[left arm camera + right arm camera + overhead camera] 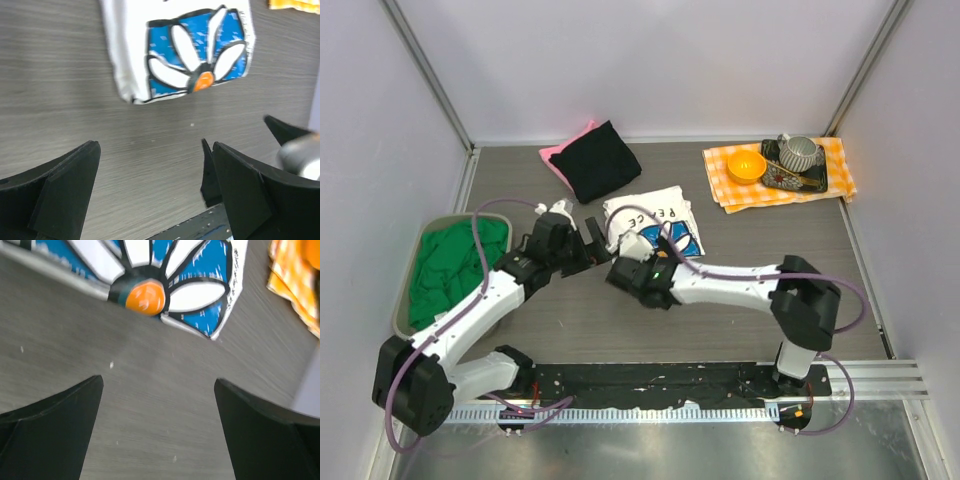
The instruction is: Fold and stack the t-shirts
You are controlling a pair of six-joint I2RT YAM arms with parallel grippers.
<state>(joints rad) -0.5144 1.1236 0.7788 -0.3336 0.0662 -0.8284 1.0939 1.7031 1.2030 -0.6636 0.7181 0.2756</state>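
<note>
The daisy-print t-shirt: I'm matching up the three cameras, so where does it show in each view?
Top external: the daisy-print t-shirt lies folded near the picture's centre, partly behind the arms.
Left wrist: upper middle, cut off by the top edge.
Right wrist: along the top edge, only partly in view.
Shared landmark: the orange-and-white checked cloth, to the shirt's right in every view.
</note>
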